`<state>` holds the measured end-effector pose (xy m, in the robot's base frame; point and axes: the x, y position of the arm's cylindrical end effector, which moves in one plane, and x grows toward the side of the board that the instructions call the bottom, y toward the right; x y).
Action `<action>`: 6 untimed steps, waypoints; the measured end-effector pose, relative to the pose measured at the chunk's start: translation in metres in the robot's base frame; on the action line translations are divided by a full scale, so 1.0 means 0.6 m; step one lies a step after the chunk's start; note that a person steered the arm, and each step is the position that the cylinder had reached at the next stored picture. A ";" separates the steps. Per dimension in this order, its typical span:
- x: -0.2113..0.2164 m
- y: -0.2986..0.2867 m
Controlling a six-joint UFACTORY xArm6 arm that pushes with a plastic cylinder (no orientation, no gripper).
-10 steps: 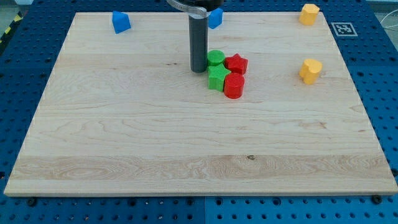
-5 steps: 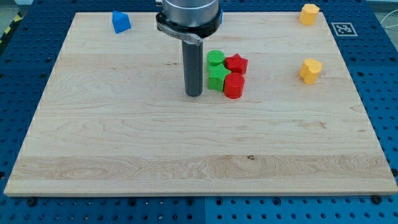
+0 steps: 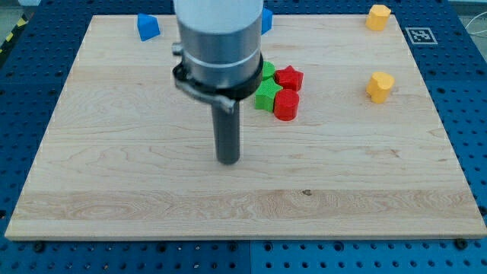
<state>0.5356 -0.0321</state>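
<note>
My tip [image 3: 227, 160] rests on bare wood below and to the left of a tight cluster of blocks, touching none of them. The cluster holds a green block [image 3: 265, 96], a red cylinder [image 3: 285, 106] and a red star-shaped block [image 3: 289, 77]. A second green block [image 3: 268, 71] peeks out from behind the arm's grey body. The red cylinder is the block nearest my tip, a good gap away to the upper right.
A blue block [image 3: 148, 27] lies at the board's top left, and another blue block [image 3: 266, 19] is partly hidden behind the arm. A yellow block [image 3: 377, 16] sits at the top right and a yellow heart-shaped block [image 3: 380, 86] at the right.
My tip has slid toward the view's bottom and slightly left, away from the green blocks it stood beside. No block has moved.
</note>
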 end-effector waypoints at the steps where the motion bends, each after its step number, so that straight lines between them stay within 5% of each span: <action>1: 0.096 -0.015; 4: 0.128 -0.066; 6: 0.015 -0.151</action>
<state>0.5448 -0.1230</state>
